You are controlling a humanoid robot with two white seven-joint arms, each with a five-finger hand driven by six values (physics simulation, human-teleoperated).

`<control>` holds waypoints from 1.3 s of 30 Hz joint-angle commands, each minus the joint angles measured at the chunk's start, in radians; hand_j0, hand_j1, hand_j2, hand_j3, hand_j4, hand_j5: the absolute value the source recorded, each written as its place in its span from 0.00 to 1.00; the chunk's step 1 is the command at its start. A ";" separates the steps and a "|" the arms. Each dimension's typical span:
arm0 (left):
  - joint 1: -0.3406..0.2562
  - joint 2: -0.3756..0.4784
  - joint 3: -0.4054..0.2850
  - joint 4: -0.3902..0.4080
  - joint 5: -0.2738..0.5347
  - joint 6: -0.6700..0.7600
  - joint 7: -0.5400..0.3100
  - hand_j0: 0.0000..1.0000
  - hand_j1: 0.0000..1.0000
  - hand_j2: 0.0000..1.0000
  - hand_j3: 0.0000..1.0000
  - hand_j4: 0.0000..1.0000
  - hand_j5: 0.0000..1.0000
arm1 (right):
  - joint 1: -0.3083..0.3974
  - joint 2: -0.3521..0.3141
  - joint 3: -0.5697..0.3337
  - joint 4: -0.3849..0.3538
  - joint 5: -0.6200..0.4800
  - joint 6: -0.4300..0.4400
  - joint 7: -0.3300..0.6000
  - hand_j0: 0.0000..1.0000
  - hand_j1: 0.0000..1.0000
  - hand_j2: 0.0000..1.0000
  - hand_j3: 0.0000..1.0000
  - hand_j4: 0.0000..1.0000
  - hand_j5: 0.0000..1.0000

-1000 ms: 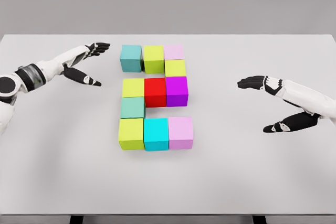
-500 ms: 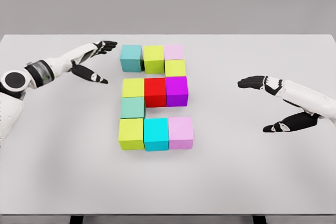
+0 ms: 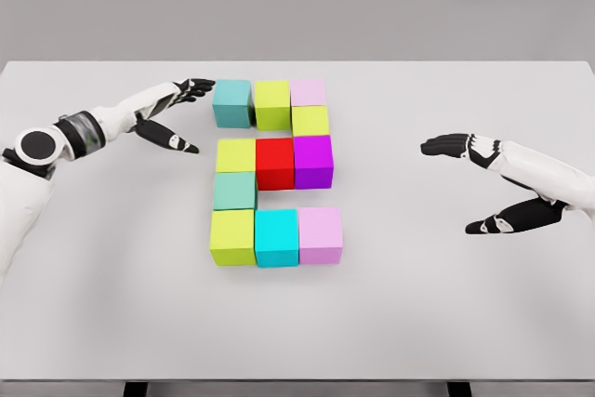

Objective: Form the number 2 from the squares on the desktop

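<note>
Blocks [image 3: 275,172] sit clustered on the bench [image 3: 465,323], just right of the left robot hand [image 3: 177,113], well left of the right robot hand [image 3: 483,188].

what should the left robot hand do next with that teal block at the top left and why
Probably nudge the teal block rightward. The left robot hand is open, fingertips at its left face, and a slim gap separates it from the yellow-green block, so the top row looks unclosed.
</note>
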State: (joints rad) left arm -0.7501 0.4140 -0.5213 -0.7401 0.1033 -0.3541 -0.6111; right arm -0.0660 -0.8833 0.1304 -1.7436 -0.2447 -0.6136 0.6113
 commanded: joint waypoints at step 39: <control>-0.063 0.097 -0.088 -0.291 -0.530 0.310 0.000 0.99 0.99 0.99 0.99 0.99 0.99 | 0.000 0.006 0.002 -0.002 -0.008 0.003 0.000 1.00 1.00 1.00 1.00 1.00 1.00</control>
State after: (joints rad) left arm -0.8130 0.5107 -0.5962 -1.0296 -0.4311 -0.0428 -0.6112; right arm -0.0660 -0.8769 0.1320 -1.7451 -0.2447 -0.6136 0.6113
